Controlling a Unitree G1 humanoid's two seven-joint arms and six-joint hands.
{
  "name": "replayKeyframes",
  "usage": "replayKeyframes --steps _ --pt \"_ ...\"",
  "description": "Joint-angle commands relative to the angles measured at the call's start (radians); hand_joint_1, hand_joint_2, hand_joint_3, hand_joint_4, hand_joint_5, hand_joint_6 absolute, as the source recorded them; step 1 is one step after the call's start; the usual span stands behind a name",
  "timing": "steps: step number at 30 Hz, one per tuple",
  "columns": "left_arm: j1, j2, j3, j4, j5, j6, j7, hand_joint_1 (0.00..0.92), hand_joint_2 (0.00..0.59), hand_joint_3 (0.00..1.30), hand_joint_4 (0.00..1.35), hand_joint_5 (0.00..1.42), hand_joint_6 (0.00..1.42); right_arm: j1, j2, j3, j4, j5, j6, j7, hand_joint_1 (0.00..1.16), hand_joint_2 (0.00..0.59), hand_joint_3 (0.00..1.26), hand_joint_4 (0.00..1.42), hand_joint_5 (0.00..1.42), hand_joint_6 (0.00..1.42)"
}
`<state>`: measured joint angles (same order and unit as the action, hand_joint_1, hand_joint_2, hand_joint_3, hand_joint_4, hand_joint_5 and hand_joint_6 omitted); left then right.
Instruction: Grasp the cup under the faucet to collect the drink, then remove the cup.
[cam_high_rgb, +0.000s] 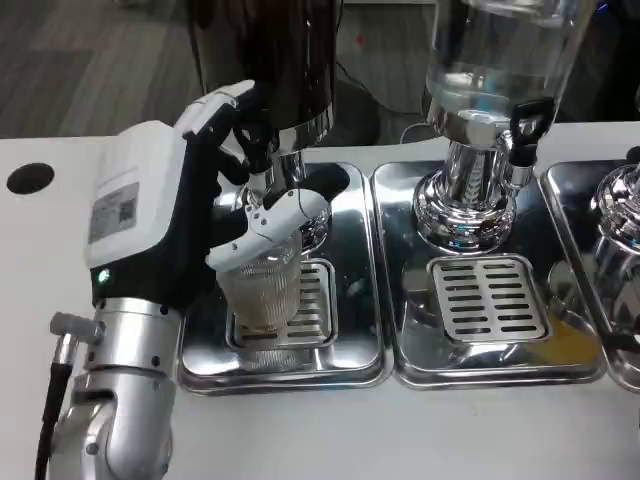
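A label on the left hand (150, 215) is too blurred to read.

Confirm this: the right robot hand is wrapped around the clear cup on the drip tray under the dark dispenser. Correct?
Not quite. In the head view it is the left robot hand, not the right, and it is at the dark dispenser's tap, above the clear cup on the drip tray.

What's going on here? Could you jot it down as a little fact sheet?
cup: clear ribbed cup on the grille of the left drip tray, under the dark dispenser
left hand: left hand at the dark dispenser's tap, above the cup
drink: some pale liquid low in the cup
neighbour: clear dispenser over its own tray, no cup there
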<state>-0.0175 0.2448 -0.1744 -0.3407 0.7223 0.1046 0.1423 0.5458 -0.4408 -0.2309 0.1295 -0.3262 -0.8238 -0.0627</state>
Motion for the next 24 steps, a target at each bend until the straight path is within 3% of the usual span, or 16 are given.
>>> replayKeyframes --steps 1,24 --pt "0.016 -0.002 0.003 -0.02 0.004 -0.003 -0.009 0.0 0.029 0.3 0.24 0.65 0.81 0.001 -0.001 -0.008 0.008 0.014 -0.016 -0.002 0.4 0.586 0.2 0.06 0.05 0.0" --pt "0.114 -0.019 0.036 -0.024 -0.023 -0.069 -0.001 0.0 0.038 0.31 0.25 0.67 0.82 0.008 0.001 -0.004 0.002 0.008 -0.02 -0.001 0.4 0.586 0.2 0.06 0.05 0.0"
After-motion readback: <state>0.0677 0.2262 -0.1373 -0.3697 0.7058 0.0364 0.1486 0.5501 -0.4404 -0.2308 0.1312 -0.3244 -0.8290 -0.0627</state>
